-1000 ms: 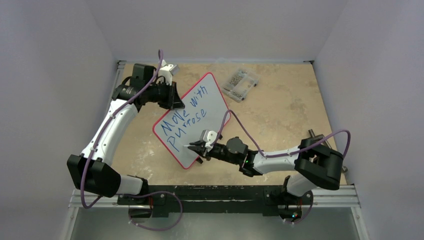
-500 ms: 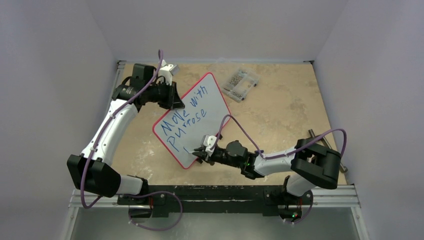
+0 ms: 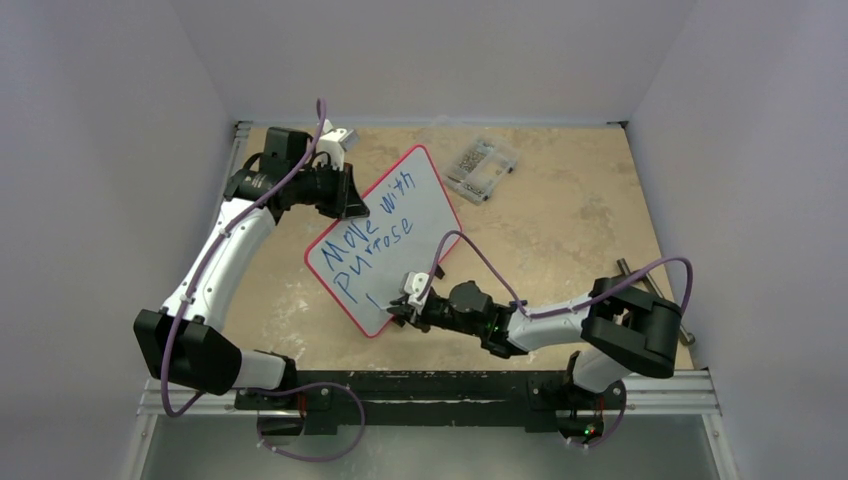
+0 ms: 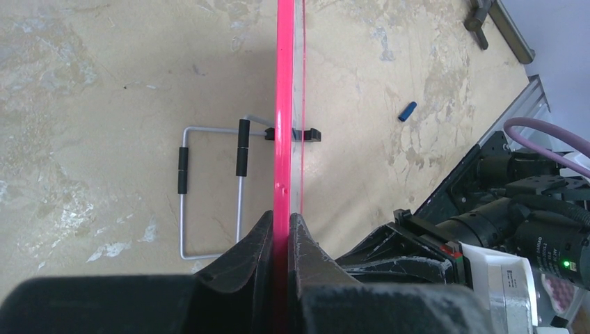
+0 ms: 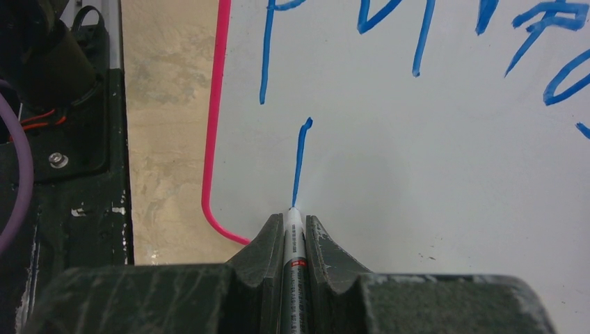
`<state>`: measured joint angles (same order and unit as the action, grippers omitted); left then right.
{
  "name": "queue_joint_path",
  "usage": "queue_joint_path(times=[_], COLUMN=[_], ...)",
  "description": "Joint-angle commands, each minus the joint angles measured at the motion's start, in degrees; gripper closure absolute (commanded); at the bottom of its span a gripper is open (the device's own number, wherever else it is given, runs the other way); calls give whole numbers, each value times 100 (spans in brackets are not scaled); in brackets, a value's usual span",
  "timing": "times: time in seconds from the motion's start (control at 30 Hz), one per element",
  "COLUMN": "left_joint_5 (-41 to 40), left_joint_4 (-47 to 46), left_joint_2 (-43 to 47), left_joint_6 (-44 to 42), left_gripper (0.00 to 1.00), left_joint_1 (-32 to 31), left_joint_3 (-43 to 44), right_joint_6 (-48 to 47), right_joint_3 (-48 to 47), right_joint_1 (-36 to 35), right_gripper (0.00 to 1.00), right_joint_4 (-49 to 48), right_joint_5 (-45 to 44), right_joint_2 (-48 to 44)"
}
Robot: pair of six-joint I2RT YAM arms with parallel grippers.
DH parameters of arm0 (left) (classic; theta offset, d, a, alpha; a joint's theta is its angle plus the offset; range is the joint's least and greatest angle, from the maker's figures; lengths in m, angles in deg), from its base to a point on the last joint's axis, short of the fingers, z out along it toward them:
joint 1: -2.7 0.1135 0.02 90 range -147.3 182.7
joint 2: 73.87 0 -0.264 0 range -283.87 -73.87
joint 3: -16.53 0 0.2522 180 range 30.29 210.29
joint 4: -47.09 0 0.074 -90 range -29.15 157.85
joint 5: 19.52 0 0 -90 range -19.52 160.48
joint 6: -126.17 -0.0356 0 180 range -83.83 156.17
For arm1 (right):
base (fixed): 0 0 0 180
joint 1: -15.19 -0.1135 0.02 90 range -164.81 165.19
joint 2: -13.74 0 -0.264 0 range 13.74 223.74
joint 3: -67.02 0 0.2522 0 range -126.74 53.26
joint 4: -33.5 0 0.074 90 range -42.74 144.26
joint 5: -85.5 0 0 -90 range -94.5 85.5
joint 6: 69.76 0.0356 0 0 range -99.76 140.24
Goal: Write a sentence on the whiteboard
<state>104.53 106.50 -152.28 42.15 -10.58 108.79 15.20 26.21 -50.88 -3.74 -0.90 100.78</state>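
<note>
Two robot arms work at a tan, mottled table walled in pale lilac. The whiteboard, red-rimmed with rounded corners, sits left of the table's middle, turned corner-on to the arms like a diamond. From the left wrist it shows edge-on, raised off the tabletop.

The left arm reaches up the left side to the board's far-left edge. The right arm stretches low across the near side to the board's near corner.

The sentence, in big uneven blue letters, reads "Move with" on one line and "Purpose" on the next, slanting with the board.

The left claw is pinched tight on the red rim, one finger on each face of the board. The right claw is closed nearly all the way on a marker, which lies straight between its fingers.

A clear box of screws lies near the table's far edge, apart from the board's far corner. A grey wire stand with black sleeves rests on the table behind the board and meets its rim.

The marker's tip touches the board at the near end of a short blue stroke, below the "P" and just inside the rim's curve. A small blue cap lies on the table on the board's front side.
</note>
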Motion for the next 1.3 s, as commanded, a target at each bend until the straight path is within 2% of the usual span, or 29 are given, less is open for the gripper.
queue_joint_path(times=[0.0,0.37,0.6,1.27], left_joint_5=[-216,-219,-222,-223], left_joint_4=[-304,-307,-305,-309], left_joint_2=[237,239,242,252], left_joint_6=[-35,-46,-44,-44], left_gripper=[100,100,100,100], left_joint_1=[6,2,8,9], left_joint_3=[56,51,44,49], right_joint_6=[-185,-522,-472,-199], right_joint_3=[-437,-1003,-1209,-984], right_joint_1=[-21,-21,-21,-3], right_gripper=[100,100,100,100], right_joint_4=[41,360,457,629], right_joint_5=[-93,-342,-806,-1510], right_joint_2=[62,68,98,188])
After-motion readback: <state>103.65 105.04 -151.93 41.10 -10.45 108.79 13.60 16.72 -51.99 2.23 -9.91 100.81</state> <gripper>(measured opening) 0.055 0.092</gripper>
